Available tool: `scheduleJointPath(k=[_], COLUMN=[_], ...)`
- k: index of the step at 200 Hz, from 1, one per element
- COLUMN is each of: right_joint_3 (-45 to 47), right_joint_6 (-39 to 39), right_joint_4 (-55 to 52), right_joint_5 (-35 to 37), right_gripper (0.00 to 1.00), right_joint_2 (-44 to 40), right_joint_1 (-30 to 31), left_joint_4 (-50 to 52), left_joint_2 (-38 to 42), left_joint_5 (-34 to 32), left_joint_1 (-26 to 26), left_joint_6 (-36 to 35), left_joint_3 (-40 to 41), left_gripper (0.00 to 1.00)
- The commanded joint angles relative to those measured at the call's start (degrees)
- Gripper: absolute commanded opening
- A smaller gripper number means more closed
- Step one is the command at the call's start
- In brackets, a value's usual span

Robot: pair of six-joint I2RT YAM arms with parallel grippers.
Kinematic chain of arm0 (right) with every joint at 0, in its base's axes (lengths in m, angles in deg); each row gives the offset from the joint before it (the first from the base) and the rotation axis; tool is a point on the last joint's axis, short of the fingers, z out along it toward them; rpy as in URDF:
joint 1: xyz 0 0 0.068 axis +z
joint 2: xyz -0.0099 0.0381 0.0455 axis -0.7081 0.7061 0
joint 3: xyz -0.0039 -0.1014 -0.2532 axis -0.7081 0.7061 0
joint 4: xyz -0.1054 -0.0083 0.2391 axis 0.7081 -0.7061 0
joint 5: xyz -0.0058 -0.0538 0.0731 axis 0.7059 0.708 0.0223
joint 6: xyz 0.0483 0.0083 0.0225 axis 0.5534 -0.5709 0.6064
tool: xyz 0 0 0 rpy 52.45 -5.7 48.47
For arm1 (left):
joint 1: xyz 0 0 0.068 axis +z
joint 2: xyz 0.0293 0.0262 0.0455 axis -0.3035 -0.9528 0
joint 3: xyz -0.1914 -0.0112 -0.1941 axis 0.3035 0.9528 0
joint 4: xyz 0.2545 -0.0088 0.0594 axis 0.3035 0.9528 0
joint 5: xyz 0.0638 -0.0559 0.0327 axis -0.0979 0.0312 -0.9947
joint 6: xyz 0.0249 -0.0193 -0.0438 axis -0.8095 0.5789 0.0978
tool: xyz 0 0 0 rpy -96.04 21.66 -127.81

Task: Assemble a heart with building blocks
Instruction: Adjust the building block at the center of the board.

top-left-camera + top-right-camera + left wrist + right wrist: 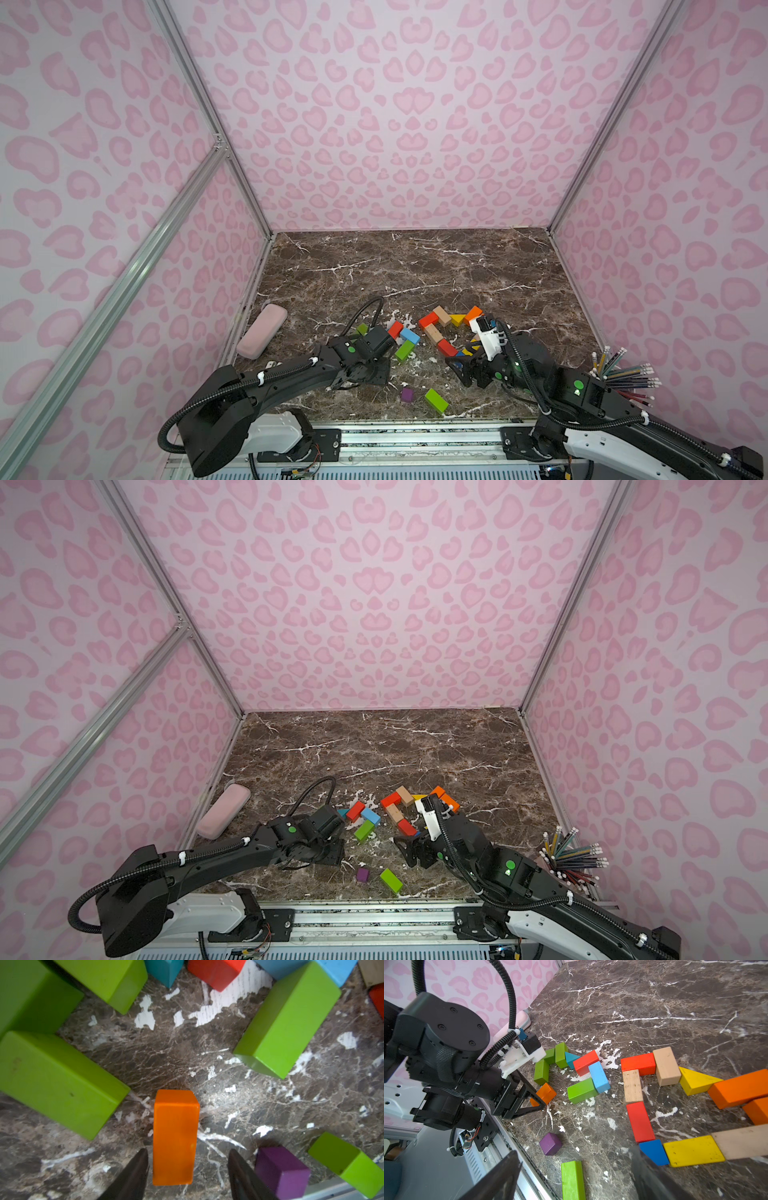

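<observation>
Lying between parted jaws of the left claw (pixel 188 1150): an orange brick (pixel 175 1136).

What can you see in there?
green blocks: five, green, four left, one front
red blocks: three, red, one left, two right
orange blocks: three, orange, one at left pincer, two right
tan blocks: three, tan, right
yellow blocks: two, yellow, right
blue blocks: three, teal and light left, dark right
purple block: one, purple, front
case: one, pink, left wall
pencils: bunch, mixed, right edge
left pincer: one, black, open around orange block
right pincer: one, black, open, empty
</observation>
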Motion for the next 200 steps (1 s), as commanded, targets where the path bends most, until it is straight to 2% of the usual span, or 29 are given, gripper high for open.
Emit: scheduleJointPath(k=[1,76,119,200], right_joint_3=[0.0,0.0,0.0,0.2], right_joint_6=[-0.6,-0.6,-0.9,-0.8], right_joint_4=[1.7,1.6,1.8,2.2], right_joint_5=[-0.6,-0.7,-1.3,-1.5], right_gripper=[0.87,0.87,0.87,0.87], right_joint_2=[-0.2,0.0,0.5,0.4], right_joint_1=[-0.2,-0.2,-0.7,-1.2], left_joint_4=[-2.7,-0.7,0.2,-7.7], left_joint_2=[-0.8,1.0,1.3,-7.0], left_joint_5=[0.7,1.9,1.4,2.6], left_joint_1=[-1.0,-2.8,-2.8,-2.8], left_joint_6=[1.1,2.4,-0.2,-7.2], left_joint_3=[-0.2,-3.2,-7.2,-9.0], left_gripper=[0.63,0.58,0.49,0.49])
